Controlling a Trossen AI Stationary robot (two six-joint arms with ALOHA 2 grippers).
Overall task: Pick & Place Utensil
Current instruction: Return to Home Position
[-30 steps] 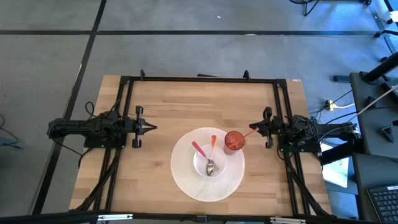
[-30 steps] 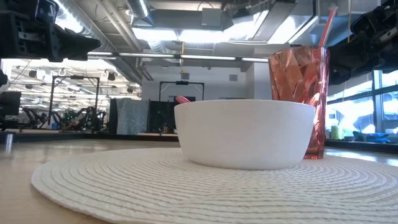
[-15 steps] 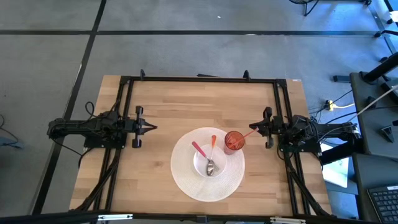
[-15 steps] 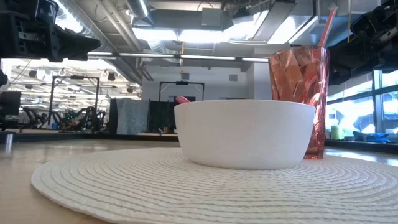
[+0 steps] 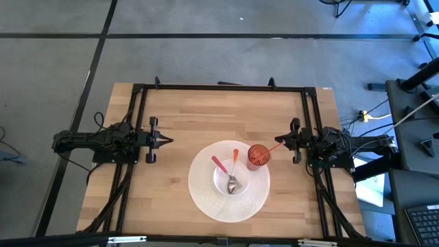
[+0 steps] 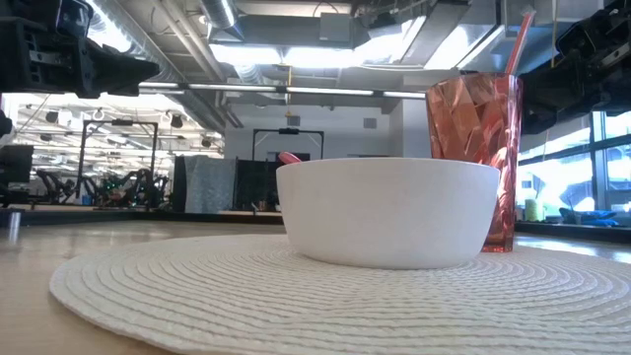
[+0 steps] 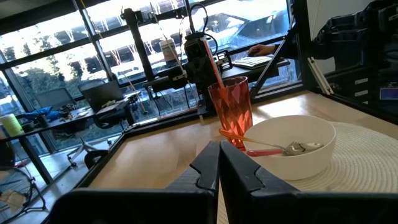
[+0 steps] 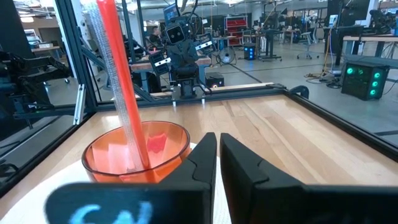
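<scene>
Pale wooden worktop (image 5: 206, 110), ringed by a black metal frame (image 5: 219, 87), stands on a grey floor. Both dark arms are raised at its sides, pointing inward. The left claw (image 5: 170, 140) sits at the left edge, well apart from the tableware, its fingers drawn together with barely a slit between them. The right claw (image 5: 280, 143) sits at the right edge, its fingers likewise pressed narrow and holding nothing.

A round white woven placemat (image 5: 206, 202) lies near the front middle of the worktop. On it stands a plain white bowl (image 5: 223, 184), and just beside that, on the mat's right rim, a faceted orange plastic cup (image 5: 258, 156). A pink fork (image 5: 219, 165) and an orange-handled spoon (image 5: 234, 159) rest inside the bowl, handles leaning out over its far rim. An orange straw (image 5: 273, 147) stands tilted in the cup, its top end close to the right claw's tips but beside them, not between them.
</scene>
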